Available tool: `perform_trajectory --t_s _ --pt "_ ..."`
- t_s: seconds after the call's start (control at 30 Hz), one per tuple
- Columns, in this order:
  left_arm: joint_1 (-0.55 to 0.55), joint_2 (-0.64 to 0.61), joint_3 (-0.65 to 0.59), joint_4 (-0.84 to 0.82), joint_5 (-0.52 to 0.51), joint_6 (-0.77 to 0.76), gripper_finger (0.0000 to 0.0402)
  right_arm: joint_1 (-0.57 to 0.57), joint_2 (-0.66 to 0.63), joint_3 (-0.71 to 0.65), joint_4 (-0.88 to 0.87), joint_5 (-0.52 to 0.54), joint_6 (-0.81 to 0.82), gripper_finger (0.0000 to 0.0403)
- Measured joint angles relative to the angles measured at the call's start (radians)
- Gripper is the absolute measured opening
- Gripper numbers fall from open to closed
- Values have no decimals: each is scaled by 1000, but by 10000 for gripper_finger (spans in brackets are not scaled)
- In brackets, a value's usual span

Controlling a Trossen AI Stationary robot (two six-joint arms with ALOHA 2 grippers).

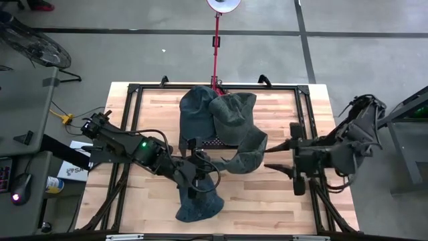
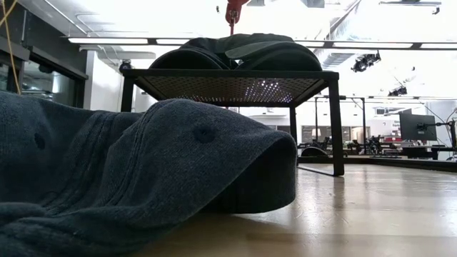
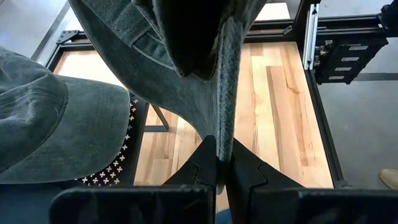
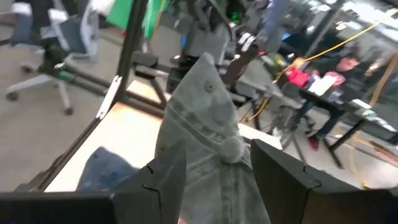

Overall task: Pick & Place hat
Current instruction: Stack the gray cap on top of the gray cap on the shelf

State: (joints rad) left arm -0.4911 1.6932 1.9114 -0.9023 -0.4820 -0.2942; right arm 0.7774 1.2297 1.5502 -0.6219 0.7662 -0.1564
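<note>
A grey cap [image 1: 249, 152] hangs in the air between my two grippers, in front of a black mesh rack [image 1: 212, 142]. My left gripper [image 1: 221, 161] [image 3: 219, 163] is shut on the cap from the table's left. My right gripper [image 1: 266, 159] [image 4: 217, 168] reaches in from the right, open. Its fingers stand on either side of the cap's crown [image 4: 208, 112] near the top button [image 4: 231, 148]; I cannot tell whether they touch it. Two more caps [image 1: 200, 107] [image 1: 234, 108] rest on the rack's top. A dark blue cap [image 1: 198, 201] [image 2: 143, 171] lies on the table's near part. My left gripper pinches a thick seamed edge of the grey cap [image 3: 225, 124] between its two fingers, coming at a downward slant from the table's left. The cap stretches away from the fingertips toward the right arm and is lifted clear of the table.
The rack [image 2: 235, 86] stands on thin legs at the table's far middle, in front of a red pole [image 1: 217, 47]. A black frame rail [image 1: 304, 120] runs around the wooden table. Bare wood [image 1: 267, 201] shows near the front right. A seated person [image 4: 336, 81] is beyond the table.
</note>
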Motion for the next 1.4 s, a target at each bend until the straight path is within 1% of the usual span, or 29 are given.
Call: perform_trajectory --t_s 0.07,0.23,0.33,0.47,0.57,0.8,1.0,1.2,1.4 --pt "0 0 0 -5 1 -3 5 -31 21 50 -62 -56 18 170" --pt "0 0 0 -21 5 -3 5 -88 62 161 -207 -133 52 170" --pt "0 0 0 -21 12 -3 5 -128 83 211 -262 -210 58 170" --pt "0 0 0 -21 14 -3 5 -193 116 264 -326 -331 104 170" --pt "0 0 0 -23 15 -3 5 -228 135 278 -343 -386 115 170" --pt "0 0 0 -45 20 -9 5 -273 140 270 -374 -446 151 170" --pt "0 0 0 -51 21 -18 5 -274 143 268 -384 -513 194 166" --pt "0 0 0 -49 20 -18 5 -274 147 268 -387 -536 209 133" --pt "0 1 0 -41 19 -18 5 -274 146 268 -387 -537 222 74"
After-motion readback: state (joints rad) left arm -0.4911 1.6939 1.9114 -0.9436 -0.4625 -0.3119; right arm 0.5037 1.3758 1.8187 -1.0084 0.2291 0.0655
